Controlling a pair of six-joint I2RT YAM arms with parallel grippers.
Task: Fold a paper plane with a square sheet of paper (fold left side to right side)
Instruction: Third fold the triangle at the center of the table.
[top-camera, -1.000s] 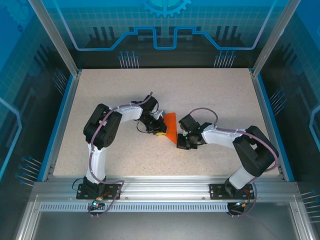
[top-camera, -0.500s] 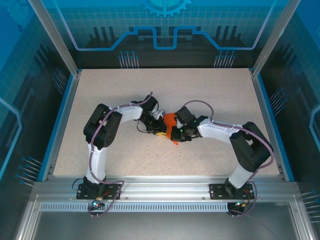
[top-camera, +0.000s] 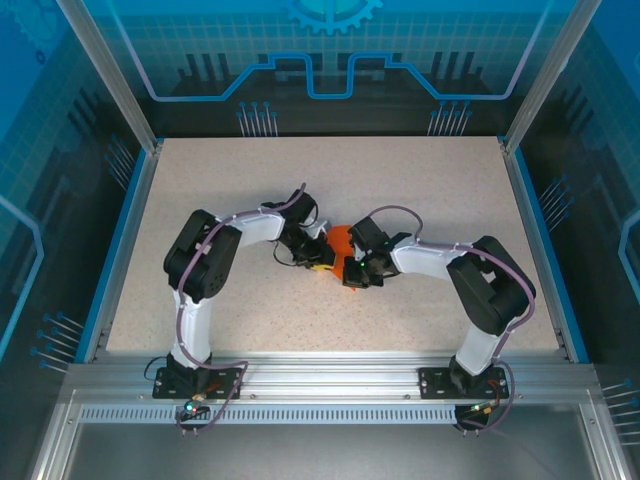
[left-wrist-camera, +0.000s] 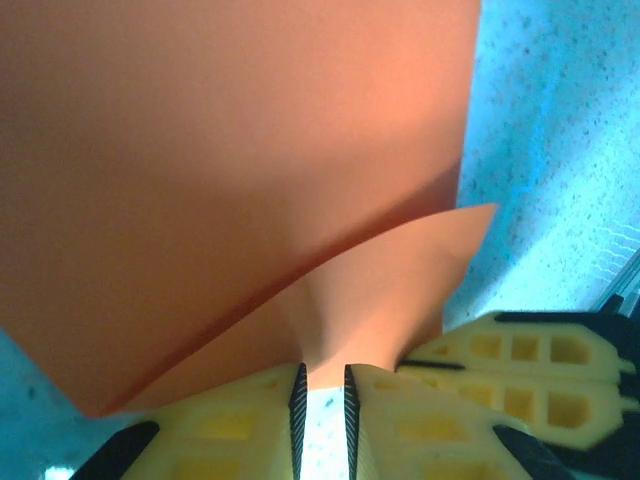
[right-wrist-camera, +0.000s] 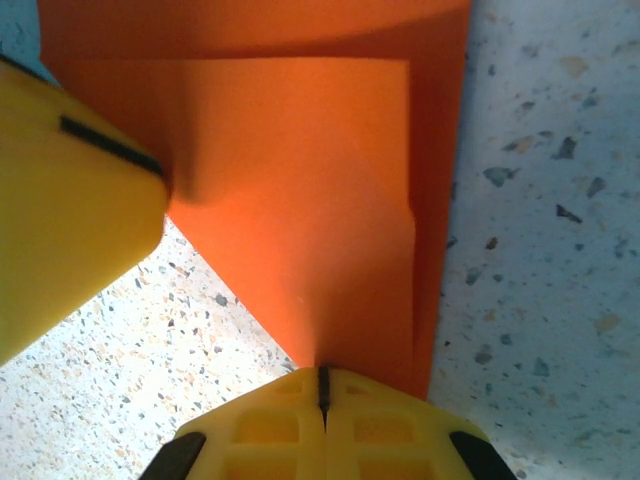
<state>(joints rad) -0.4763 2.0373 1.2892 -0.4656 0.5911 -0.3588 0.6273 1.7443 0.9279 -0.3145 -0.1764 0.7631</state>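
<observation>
Workpiece: orange paper sheet (top-camera: 340, 240), partly folded, at the centre of the speckled table (top-camera: 420, 190), between the two grippers; in the right wrist view one layer lies over another, with a narrow margin exposed along the right side.

Left gripper (left-wrist-camera: 323, 372): jaws stand a narrow gap apart; a lifted, curled flap of the sheet runs into that gap; whether the pads pinch it cannot be determined.

Right gripper (right-wrist-camera: 322, 378): fingers fully closed, pads together; tips meet the lower point of the sheet, which lies on the table; one yellow finger (right-wrist-camera: 70, 200) of the left gripper touches the sheet's left edge.
</observation>
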